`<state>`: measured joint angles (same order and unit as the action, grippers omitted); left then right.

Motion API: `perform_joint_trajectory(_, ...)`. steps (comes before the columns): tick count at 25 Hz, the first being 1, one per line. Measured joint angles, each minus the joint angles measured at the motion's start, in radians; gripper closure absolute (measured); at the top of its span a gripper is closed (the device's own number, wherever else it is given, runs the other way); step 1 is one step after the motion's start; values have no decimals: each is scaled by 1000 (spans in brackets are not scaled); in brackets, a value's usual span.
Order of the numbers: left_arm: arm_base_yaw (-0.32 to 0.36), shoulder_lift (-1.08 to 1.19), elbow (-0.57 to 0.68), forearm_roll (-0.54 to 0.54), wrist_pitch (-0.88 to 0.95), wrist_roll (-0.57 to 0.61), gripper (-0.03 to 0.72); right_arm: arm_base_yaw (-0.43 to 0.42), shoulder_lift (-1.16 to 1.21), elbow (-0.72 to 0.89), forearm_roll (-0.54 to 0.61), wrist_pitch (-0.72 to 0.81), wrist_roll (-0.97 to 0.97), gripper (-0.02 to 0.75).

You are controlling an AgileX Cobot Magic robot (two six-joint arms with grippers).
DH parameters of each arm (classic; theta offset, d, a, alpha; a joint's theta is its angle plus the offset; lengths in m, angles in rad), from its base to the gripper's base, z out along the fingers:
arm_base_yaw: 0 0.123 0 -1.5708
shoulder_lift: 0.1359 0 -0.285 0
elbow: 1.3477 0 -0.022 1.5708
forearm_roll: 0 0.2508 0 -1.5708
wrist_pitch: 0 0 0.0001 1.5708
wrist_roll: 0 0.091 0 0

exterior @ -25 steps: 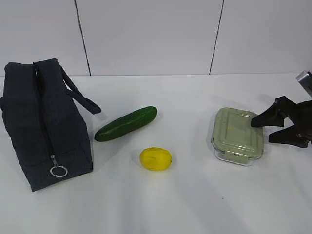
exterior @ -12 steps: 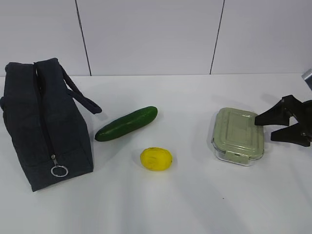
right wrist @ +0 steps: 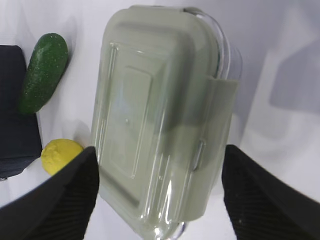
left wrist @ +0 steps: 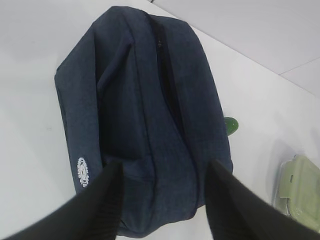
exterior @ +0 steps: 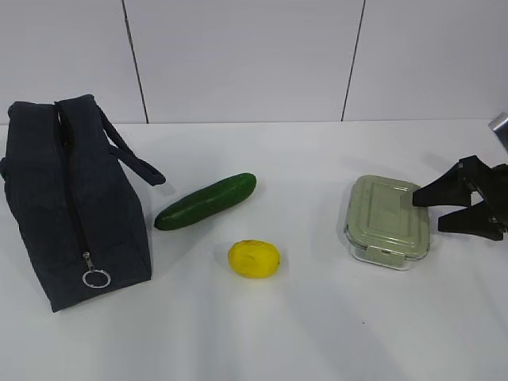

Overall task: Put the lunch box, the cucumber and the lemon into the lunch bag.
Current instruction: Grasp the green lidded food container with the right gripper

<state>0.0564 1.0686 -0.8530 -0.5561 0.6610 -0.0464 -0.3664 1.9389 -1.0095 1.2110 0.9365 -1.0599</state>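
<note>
Lunch box (exterior: 387, 220) on table (exterior: 317, 317), right side, lid clipped on. Right gripper (exterior: 425, 208) beside its right edge, jaws spread wide, empty. Likely rigid, smooth, slippery plastic; grip across short sides, below lid rim. Left gripper (left wrist: 162, 200) above lunch bag (left wrist: 145, 115), jaws apart; zipper probably open, view unclear.

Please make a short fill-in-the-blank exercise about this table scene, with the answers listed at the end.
1. The lunch bag has its zipper ____.
2. The right tool is open beside the ____.
3. The lemon lies between the lunch bag and the lunch box, in front of the ____.
4. The left tool hovers open above the ____.

Answers: open; lunch box; cucumber; lunch bag
</note>
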Motion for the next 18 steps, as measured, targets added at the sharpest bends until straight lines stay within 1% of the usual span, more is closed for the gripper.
perform_joint_trajectory(7, 0, 0, 0, 0, 0, 0, 304, 0, 42, 0, -4, 8, 2, 160)
perform_joint_trajectory(18, 0, 0, 0, 0, 0, 0, 304, 0, 81, -2, 44, 14, -33, 159)
